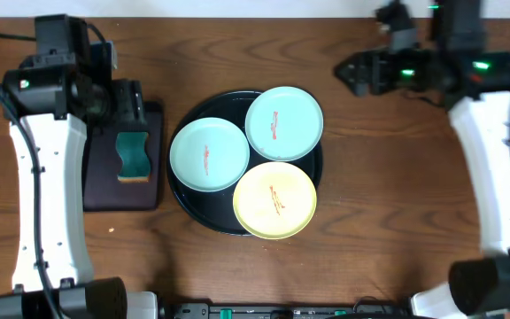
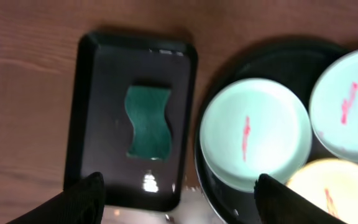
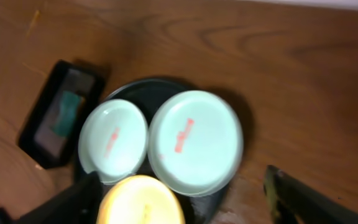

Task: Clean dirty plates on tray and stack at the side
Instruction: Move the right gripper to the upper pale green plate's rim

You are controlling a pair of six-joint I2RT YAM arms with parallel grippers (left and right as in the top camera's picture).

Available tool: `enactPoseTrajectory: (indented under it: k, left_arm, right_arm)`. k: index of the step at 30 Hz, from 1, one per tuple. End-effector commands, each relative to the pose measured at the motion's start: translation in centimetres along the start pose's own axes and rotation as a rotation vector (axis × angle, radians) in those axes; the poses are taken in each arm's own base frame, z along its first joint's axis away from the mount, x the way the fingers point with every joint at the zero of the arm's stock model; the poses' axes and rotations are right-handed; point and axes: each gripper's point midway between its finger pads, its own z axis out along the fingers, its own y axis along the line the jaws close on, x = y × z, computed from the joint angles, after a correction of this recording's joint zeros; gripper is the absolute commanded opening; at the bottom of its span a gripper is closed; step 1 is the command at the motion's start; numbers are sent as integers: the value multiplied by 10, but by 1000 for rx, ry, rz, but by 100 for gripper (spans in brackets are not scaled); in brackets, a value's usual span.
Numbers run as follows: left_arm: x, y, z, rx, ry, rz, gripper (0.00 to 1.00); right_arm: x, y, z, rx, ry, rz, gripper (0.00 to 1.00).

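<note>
- The left fingers [image 2: 82, 199] were spread wide and released, with nothing between them
- They hung over the small tray [image 2: 98, 93], at its end farthest from the sponge [image 2: 148, 121], as the overhead view showed
- In the left wrist view the sponge lay flat on the small tray, ahead of the left fingers and nearer one finger than the other
- The tray [image 1: 189, 199] sat just beside the small tray, off to the side of the left fingers and apart from them
- The right fingers [image 3: 303, 202] were also spread and released, holding nothing
- They hovered above bare tabletop [image 1: 388, 177], clear of the tray's rim, and touched nothing
- All three plates lay on the tray, crowded edge to edge, ahead of and below the right fingers
- The mint plate [image 1: 208, 155] lay on the side of the tray nearest the left fingers
- The second mint plate [image 1: 283, 122] was the one closest to the right fingers
- The yellow plate [image 1: 274, 199] lay farthest from both pairs, its edge reaching out over the tray's rim
- Each plate carried a thin red smear at its centre
</note>
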Motion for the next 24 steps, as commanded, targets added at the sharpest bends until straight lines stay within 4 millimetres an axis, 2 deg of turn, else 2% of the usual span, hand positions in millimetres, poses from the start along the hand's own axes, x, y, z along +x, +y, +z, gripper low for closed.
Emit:
enactPoseTrajectory:
  k: [1, 5, 6, 10, 12, 17, 24]
  left_arm:
    - [-15, 11, -3, -69, -56, 12, 77]
    - [-30, 16, -5, -97, -115, 4, 77]
    - [-36, 19, -6, -114, -142, 2, 77]
    - [-46, 19, -8, -114, -182, -2, 77]
    - [-51, 18, -9, -111, -205, -33, 77]
    - [-58, 18, -10, -102, -236, -93, 76]
    - [-44, 19, -6, -107, -179, -90, 77]
  right_arm:
    - [9, 24, 43, 7, 65, 158, 72]
    - [32, 47, 90, 49, 151, 230, 65]
    - [50, 60, 112, 57, 209, 239, 60]
    - [86, 84, 149, 56, 320, 225, 48]
    - [104, 93, 166, 74, 365, 211, 47]
    - [139, 103, 194, 121, 443, 170, 44]
    - [170, 93, 218, 240, 491, 112, 34]
